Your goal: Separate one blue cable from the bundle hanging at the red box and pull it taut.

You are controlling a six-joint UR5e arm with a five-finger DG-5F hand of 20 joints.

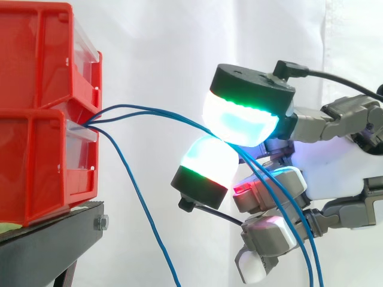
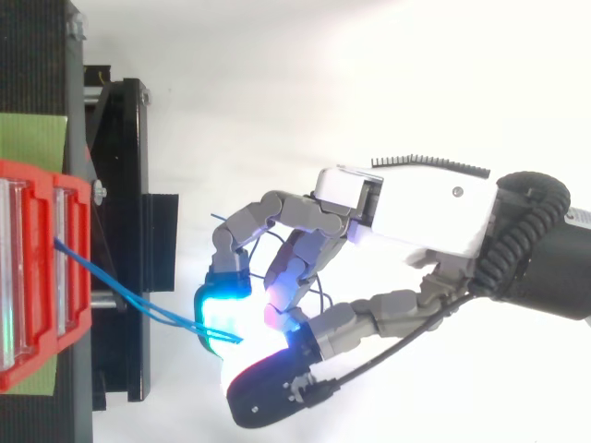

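**A:** The hand (image 2: 416, 208) sits centre-right. Its thumb is clenched against a finger, and the glowing pads (image 1: 239, 116) pinch the thin blue cable (image 1: 149, 110) mid-frame.

**B:** One strand only?

**A:** Can't tell. Two blue lines run from the gap between the stacked red plastic bins (image 1: 42, 119) at far left into the pinch. A loose blue strand (image 1: 143, 215) hangs to the bottom edge, apart from the hand.

**B:** Taut?

**A:** Not yet, I'd say. The span bows upward, and the tails drop to the lower right behind the pads.

**B:** Then pull level, away from the bins, slowly. Keep the pinch firm, since thin wire likely slips on rounded pads. If both lines tighten, regrip on one.

**A:** Agreed. A hard tug could also shift the bins on the black metal stand (image 1: 48, 233).
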